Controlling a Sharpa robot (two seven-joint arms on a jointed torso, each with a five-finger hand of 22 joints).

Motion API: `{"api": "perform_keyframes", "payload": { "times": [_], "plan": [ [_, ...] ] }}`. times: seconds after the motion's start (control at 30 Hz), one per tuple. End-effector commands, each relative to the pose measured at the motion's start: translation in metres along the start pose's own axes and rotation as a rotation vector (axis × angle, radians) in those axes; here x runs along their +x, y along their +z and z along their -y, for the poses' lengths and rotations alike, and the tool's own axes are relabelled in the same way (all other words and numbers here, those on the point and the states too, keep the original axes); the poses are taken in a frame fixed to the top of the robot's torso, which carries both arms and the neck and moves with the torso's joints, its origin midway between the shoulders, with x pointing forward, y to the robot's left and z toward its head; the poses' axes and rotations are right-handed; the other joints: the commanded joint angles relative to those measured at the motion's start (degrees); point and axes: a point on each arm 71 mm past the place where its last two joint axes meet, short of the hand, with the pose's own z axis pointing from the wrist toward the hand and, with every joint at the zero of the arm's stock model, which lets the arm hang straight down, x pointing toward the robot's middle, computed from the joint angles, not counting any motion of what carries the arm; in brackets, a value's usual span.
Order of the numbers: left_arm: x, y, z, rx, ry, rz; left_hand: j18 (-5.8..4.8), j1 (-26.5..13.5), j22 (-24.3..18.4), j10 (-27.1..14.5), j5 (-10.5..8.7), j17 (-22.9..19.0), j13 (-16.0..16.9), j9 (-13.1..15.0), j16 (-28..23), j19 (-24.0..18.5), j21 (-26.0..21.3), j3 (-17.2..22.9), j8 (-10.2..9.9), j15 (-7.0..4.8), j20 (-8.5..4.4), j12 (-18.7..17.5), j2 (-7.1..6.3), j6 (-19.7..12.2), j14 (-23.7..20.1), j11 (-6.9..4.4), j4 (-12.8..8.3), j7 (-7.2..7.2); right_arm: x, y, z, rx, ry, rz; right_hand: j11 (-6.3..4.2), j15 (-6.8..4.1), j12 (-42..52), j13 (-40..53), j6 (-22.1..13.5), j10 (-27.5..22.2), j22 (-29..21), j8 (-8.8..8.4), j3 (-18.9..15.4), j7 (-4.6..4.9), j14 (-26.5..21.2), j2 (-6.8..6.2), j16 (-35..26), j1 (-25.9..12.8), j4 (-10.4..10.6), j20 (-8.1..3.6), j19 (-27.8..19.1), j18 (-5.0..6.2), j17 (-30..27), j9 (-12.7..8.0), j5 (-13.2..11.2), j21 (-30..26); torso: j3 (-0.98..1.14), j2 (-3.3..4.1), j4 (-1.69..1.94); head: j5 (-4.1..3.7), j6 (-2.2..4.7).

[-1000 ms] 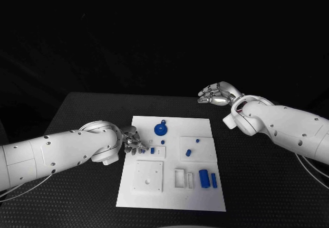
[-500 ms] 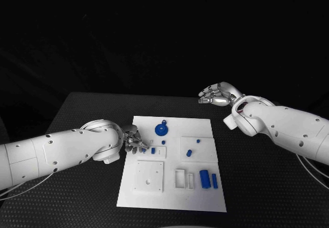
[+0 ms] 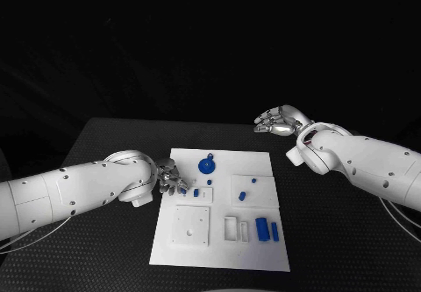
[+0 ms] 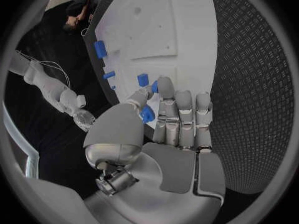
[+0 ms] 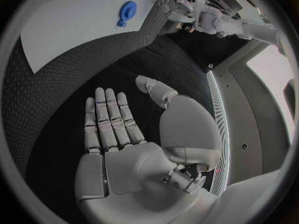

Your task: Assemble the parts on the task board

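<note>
In the head view, the left robot hand (image 3: pixel 170 181) is seen at the left edge of the board (image 3: pixel 263 255), and it has been moved a little toward the board's far edge since a second ago. Small blue parts (image 3: pixel 196 193) lie just beside its fingertips. The right robot hand (image 3: pixel 279 120) has stayed raised beyond the board's far right corner, over the tabletop (image 3: pixel 105 134), with nothing in it.

In the left wrist view, a blue part (image 4: pixel 147 114) is pinched between the thumb and a finger, so an insertion is judged to be near.

In the right wrist view, the right robot hand (image 5: pixel 121 134) is spread flat and empty; the round blue part (image 5: pixel 127 10) lies well apart from it.
</note>
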Motion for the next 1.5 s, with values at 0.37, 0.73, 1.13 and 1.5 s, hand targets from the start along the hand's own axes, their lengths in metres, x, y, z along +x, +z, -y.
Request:
{"api": "perform_keyframes", "payload": {
  "times": [0.37, 0.73, 1.13, 1.5],
  "plan": [
    [-0.003, 0.004, 0.007, 0.035, -0.079, -0.097, -0.70, 0.7, 0.2, 0.1, 0.02, 0.1, 0.1, 0.3, 0.5, 0.2, 0.4, 10.7, 0.1, -0.77, -9.82, 0.0, 0.50, 0.3, 0.3, -0.01, -11.0, 0.00, 0.002, 0.001, -0.001, -0.011, 0.002, -0.013, -0.07, 0.36, -0.4, -0.1, -0.4, 0.5, 0.1, 0.30, -0.4, 0.62, 0.0, 0.25, -0.2, -0.4, 0.1, -0.05, -0.2, -0.82, -0.1, -0.1, 0.3, -0.4, -0.06, 0.01, -0.04, -0.21, -0.07],
    [-0.009, 0.006, 0.007, 0.029, -0.075, -0.118, -0.69, 1.0, 0.3, 0.2, 0.70, 0.2, 0.3, 0.6, 0.8, 0.1, 0.6, 10.8, 0.1, -0.74, -9.78, 0.2, 0.19, 0.4, 0.4, -0.11, -11.0, -0.08, 0.002, 0.001, -0.001, -0.011, 0.002, -0.013, -0.07, 0.36, -0.5, 0.0, -0.4, 0.6, 0.1, 0.30, -0.4, 0.62, 0.0, 0.26, -0.2, -0.4, 0.1, -0.05, -0.2, -0.83, -0.1, -0.1, 0.3, -0.4, -0.01, 0.00, 0.00, -0.24, -0.10],
    [-0.029, 0.005, 0.013, 0.001, 0.048, -0.109, -0.55, 1.2, 0.5, 0.5, 2.94, 0.5, 0.6, 1.2, 1.4, 0.1, 1.0, 10.7, 0.1, -0.69, -9.74, 0.6, -0.39, 0.9, 0.6, -0.31, -11.0, -0.28, 0.003, 0.001, -0.001, -0.011, 0.002, -0.015, -0.07, 0.37, -0.5, 0.0, -0.4, 0.6, 0.2, 0.31, -0.4, 0.63, 0.0, 0.26, -0.2, -0.4, 0.1, -0.06, -0.2, -0.84, -0.1, -0.1, 0.3, -0.5, -0.01, -0.01, 0.00, -0.18, -0.17],
    [-0.023, 0.005, 0.022, 0.010, 0.137, -0.115, -0.52, 1.2, 0.6, 0.5, 3.22, 0.5, 0.6, 1.3, 1.4, 0.1, 1.0, 10.6, 0.1, -0.68, -9.73, 0.7, -0.47, 1.0, 0.6, -0.31, -11.0, -0.29, 0.003, 0.001, -0.001, -0.012, 0.003, -0.016, -0.07, 0.36, -0.6, -0.1, -0.4, 0.6, 0.2, 0.31, -0.5, 0.62, 0.0, 0.26, -0.2, -0.4, 0.1, -0.06, -0.2, -0.84, -0.2, -0.1, 0.4, -0.6, -0.01, -0.04, 0.11, -0.18, -0.42]
  ]
}}
